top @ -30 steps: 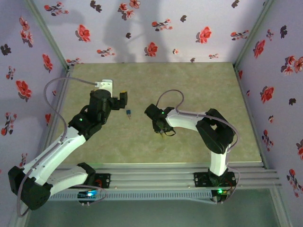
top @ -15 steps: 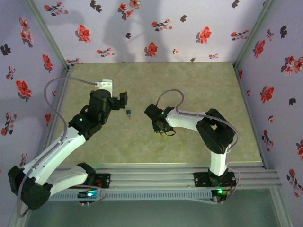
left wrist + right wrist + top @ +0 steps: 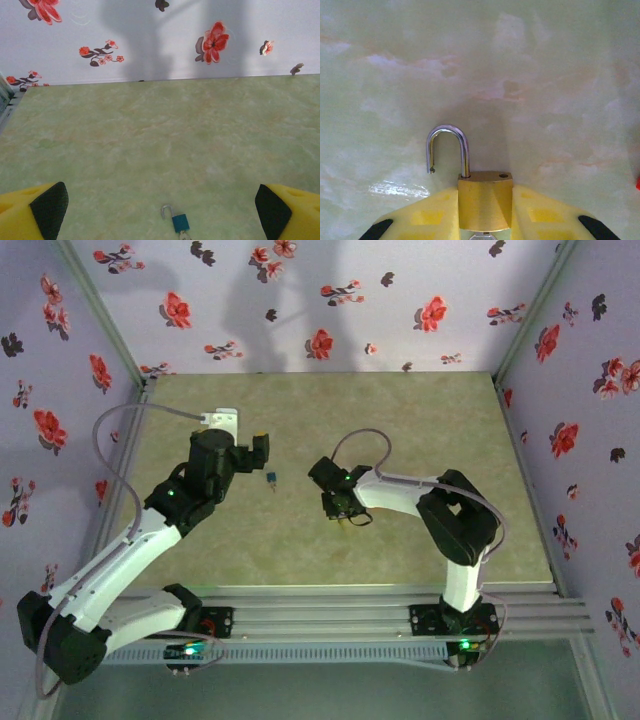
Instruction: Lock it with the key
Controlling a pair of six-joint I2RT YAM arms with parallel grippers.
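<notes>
Count so far:
- Padlocks x2: one blue padlock (image 3: 180, 222) and one brass padlock (image 3: 485, 199).
- Shackles x2, one per lock, both swung open.
- Arms (image 3: 120, 560) x2, one claw each: left claw (image 3: 160, 210), right claw (image 3: 485, 222).
- Yellow fingers (image 3: 20, 210) x4, two per claw, each with a black pad.
- Grey cables (image 3: 110, 430) x2, one looping off each arm.
- Counter (image 3: 400, 420) x1.
- Keys: no firm number. There's a sliver of silver metal under each lock body, too small to call.
</notes>
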